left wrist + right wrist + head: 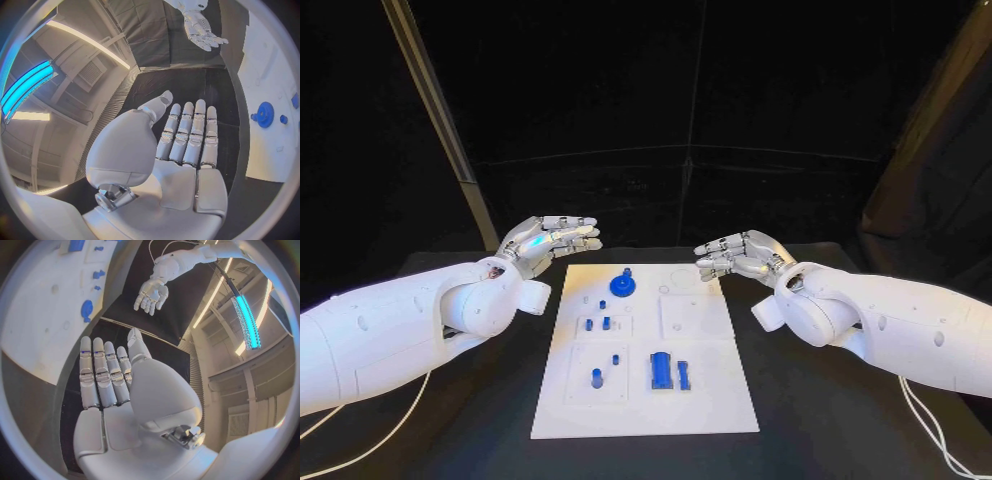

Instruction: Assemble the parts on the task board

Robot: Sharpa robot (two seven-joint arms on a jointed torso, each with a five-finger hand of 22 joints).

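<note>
Now you are looking at the board (646, 420) lying in the middle of the black table (848, 430), its long side running from near to far. Both hands are hovering over the table at the board's far corners, well apart from each other and touching nothing.

Your left hand (554, 238) is sitting just off the far left corner, palm facing sideways, fingers (187, 135) lying straight and side by side, holding nothing. Your right hand (741, 255) is sitting just off the far right corner in the same way, fingers (100, 370) straight and close together, also holding nothing.

On the board, a blue gear (625, 284) is standing at the far end, near the middle. Several small blue pegs (597, 322) are standing nearer, in the left half. Two pegs are sitting in the near left recess. Two blue blocks (669, 372), one wider than the other, are lying side by side in the near right recess. A pale square recess (687, 316) on the right side is showing no blue piece in it.

You are not getting any readable writing or labels on the board or parts.
</note>
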